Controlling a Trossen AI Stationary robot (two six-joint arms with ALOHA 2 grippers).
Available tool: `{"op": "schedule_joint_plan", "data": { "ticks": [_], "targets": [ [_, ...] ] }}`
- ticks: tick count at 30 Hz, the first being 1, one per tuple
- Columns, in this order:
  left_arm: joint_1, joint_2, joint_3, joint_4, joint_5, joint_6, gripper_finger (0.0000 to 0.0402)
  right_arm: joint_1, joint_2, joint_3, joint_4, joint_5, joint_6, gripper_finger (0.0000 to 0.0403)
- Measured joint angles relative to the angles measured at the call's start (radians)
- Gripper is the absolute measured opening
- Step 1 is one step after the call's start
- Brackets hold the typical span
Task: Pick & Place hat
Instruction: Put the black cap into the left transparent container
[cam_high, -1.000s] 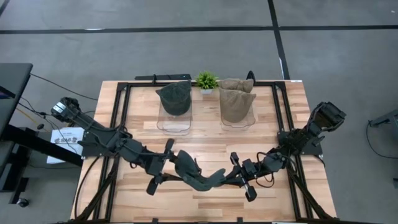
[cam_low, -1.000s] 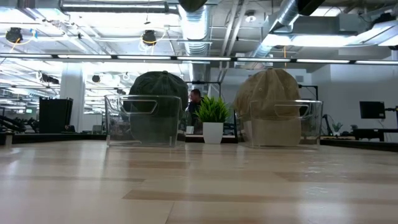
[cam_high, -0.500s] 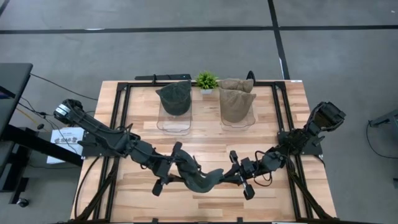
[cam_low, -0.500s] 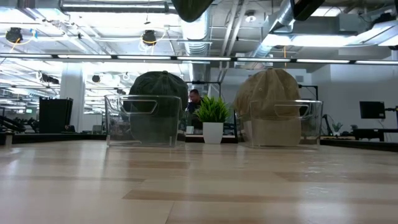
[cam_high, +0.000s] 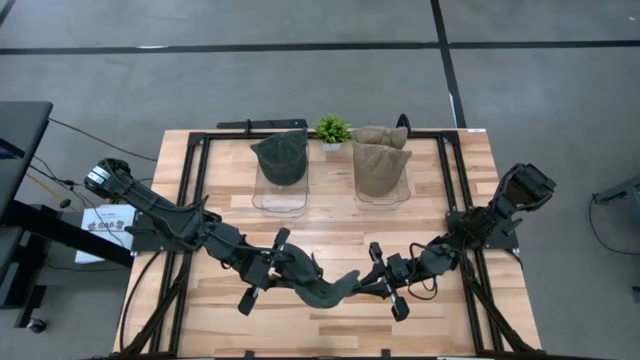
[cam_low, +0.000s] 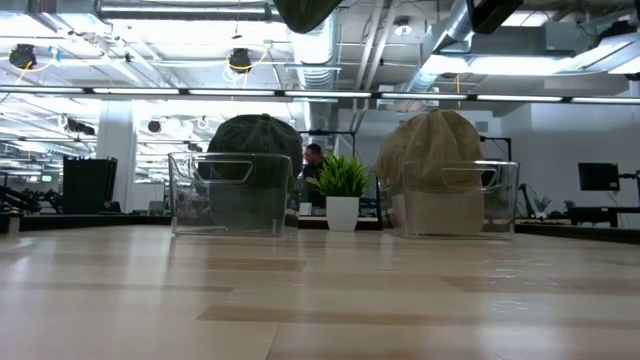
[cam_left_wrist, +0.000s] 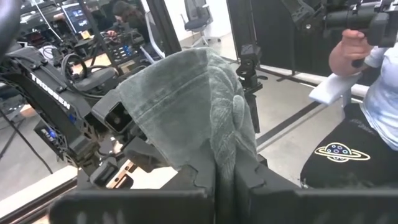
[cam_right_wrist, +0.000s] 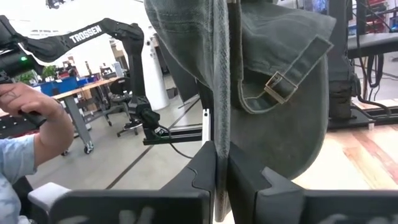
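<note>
Over the near half of the wooden slatted tabletop (cam_high: 330, 225), the 2 dark arms reach inward from opposite sides, high and outstretched. Between them hangs a dark green fabric cap (cam_high: 318, 285), raised off the boards. The left claw (cam_high: 283, 268) and right claw (cam_high: 366, 284) each pinch an edge of it.

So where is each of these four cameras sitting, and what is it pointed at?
High view: overhead, looking straight down at the wooden table; both arms show, holding a dark green fabric hat.
Low view: at tabletop height, facing two clear bins; arms barely show.
Left wrist view: on the left arm; left gripper pinches the hat.
Right wrist view: right gripper pinches it too.
Both wrist views share the hat.
</note>
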Motion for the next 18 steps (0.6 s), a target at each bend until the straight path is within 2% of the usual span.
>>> {"op": "schedule_joint_plan", "data": {
  "ticks": [7, 18],
  "targets": [
    [0.000, 0.000, 0.000, 0.000, 0.000, 0.000, 0.0013, -0.001, 0.000, 0.000, 0.000, -0.023, 0.000, 0.0048],
    [0.000, 0.000, 0.000, -0.001, 0.001, -0.003, 0.0013, -0.003, 0.000, 0.000, -0.025, -0.026, 0.001, 0.0170]
  ]
}}
